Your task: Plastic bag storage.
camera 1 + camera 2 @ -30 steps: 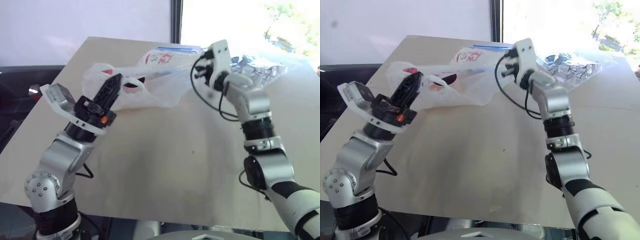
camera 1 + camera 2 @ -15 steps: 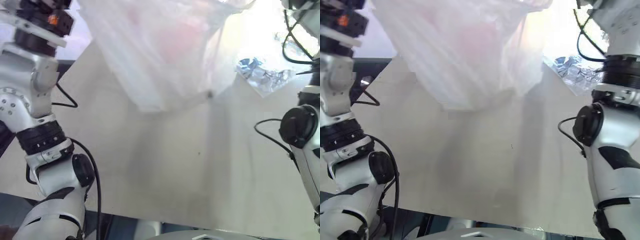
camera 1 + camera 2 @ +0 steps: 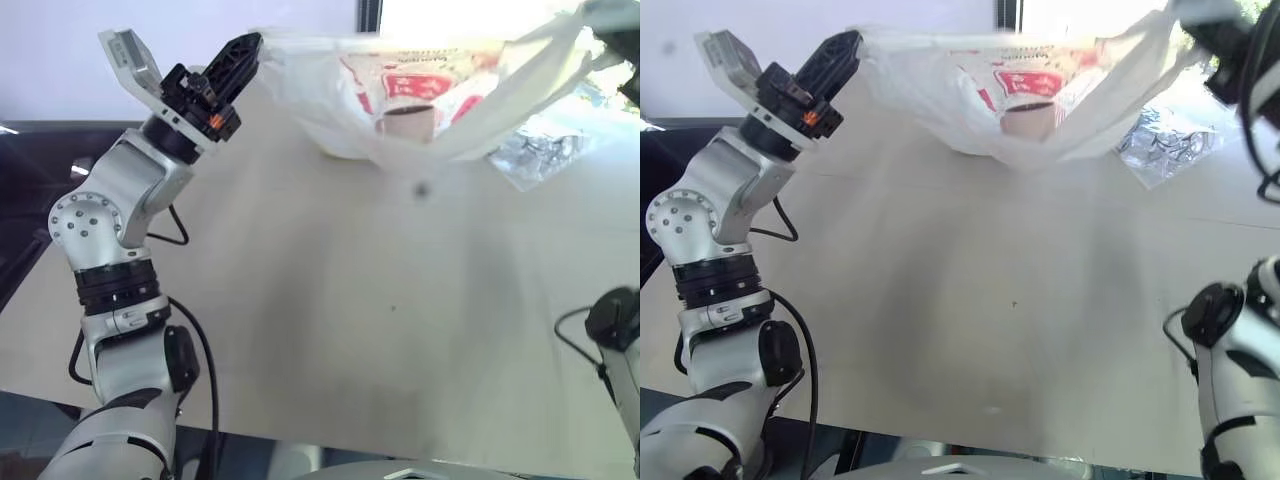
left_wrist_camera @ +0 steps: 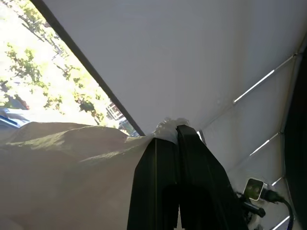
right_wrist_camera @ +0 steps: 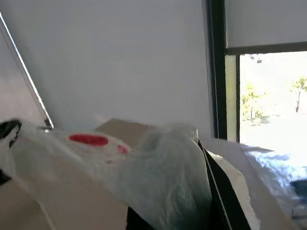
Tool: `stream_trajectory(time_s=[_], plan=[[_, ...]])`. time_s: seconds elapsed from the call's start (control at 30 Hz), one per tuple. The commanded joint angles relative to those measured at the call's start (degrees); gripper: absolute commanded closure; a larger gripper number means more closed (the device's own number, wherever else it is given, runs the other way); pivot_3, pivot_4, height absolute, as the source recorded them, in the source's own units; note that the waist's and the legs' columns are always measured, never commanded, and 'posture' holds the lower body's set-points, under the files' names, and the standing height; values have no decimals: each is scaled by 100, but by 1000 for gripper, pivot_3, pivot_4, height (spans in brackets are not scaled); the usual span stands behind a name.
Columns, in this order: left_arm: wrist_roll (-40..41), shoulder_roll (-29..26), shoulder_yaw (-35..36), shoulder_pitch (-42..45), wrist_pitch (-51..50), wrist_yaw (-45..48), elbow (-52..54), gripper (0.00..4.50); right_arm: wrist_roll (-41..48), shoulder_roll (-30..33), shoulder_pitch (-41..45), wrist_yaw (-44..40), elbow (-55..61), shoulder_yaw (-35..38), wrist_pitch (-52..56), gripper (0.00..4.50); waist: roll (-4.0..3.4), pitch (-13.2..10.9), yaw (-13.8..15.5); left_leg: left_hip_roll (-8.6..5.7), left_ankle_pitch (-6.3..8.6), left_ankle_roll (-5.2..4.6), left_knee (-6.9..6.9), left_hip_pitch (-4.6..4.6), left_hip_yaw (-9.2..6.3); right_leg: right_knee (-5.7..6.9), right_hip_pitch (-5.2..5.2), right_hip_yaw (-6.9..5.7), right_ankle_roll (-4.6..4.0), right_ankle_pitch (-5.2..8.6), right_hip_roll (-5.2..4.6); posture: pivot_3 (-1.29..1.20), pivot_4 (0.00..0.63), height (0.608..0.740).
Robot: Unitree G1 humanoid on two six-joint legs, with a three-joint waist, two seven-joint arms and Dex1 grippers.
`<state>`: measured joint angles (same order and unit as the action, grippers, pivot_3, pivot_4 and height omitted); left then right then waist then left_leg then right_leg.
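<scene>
Above the pale table (image 3: 330, 330), the plastic bag (image 3: 1030, 95) hangs stretched between the two arms like a slack hammock, its red printing facing the camera and its lowest fold clear of the tabletop. The left gripper (image 3: 840, 52) is pinched together on one end of the bag, and the left wrist view shows a small tuft of white film (image 4: 169, 128) bunched at the tips of its two black fingers (image 4: 160, 182). The right gripper (image 3: 1215, 35) sits high at the far right, and the other end of the bag runs up to it; its fingers are closed on the film too, which drapes thickly over them in the right wrist view. A clear bag of silvery foil-like contents (image 3: 1165, 145) lies on the table beneath the right end, apart from the hanging bag. The step in hand looks like spreading the bag flat in the air before folding it. To do that well, both grips should hold firm while the pull remains gentle, since thin film can tear or slip from so small a pinch. Keeping both ends level would let the sagging middle smooth out, and the bag should be lowered away from the foil bag so that the two do not tangle.
</scene>
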<state>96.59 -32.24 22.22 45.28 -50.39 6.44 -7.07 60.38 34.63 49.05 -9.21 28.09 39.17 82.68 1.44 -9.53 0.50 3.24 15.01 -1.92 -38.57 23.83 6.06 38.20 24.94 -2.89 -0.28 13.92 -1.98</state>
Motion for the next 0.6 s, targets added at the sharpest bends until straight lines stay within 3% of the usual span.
stream_trajectory(time_s=[0.03,0.1,0.27,0.43,0.53,0.57,0.6], plan=[[-389,-67,-147,-450,-263,463,455,4434,431,-34,-956,-42,871,6,-96,4500,-3,-1,-2,0,0,-1,-2,-4,2,-4,-6,5,0,0,2,0,150,740],[-706,-58,-356,-795,-349,717,829,4434,329,39,-1709,-152,1159,-128,-315,4500,0,1,13,-1,-1,-2,0,-7,-1,-11,-14,6,1,0,4,0,150,740],[-2164,-116,-1007,-1996,-88,1092,1920,4434,-1087,771,-4022,-867,1674,-1097,-1613,4500,0,2,32,-14,0,-2,3,-4,-11,-25,-21,19,13,8,5,0,150,740],[-3767,-117,-1387,-3066,928,1796,2585,4434,-2074,1200,-5180,-1590,1573,-1774,-2814,4500,-6,6,-24,-3,-1,-2,2,-22,-2,-17,-25,39,13,10,23,0,150,740],[-3951,-163,-1214,-3494,1201,2325,2739,4434,-2509,1150,-5552,-1672,1286,-1764,-3332,4500,-6,7,-10,2,-1,-2,2,-24,-6,-15,-26,37,24,18,32,0,150,740],[-3955,-155,-1122,-3616,1285,2475,2786,4500,-2688,1192,-5689,-1725,1217,-1775,-3501,3959,-6,9,0,2,-1,-2,1,-23,-5,-15,-26,38,25,19,30,0,150,740],[-4007,-207,-1063,-3778,1351,2646,2864,3931,-2801,1234,-5873,-1896,1204,-1760,-3709,3651,-5,9,9,1,-1,-2,0,-23,-5,-16,-26,39,26,19,29,0,150,740]])
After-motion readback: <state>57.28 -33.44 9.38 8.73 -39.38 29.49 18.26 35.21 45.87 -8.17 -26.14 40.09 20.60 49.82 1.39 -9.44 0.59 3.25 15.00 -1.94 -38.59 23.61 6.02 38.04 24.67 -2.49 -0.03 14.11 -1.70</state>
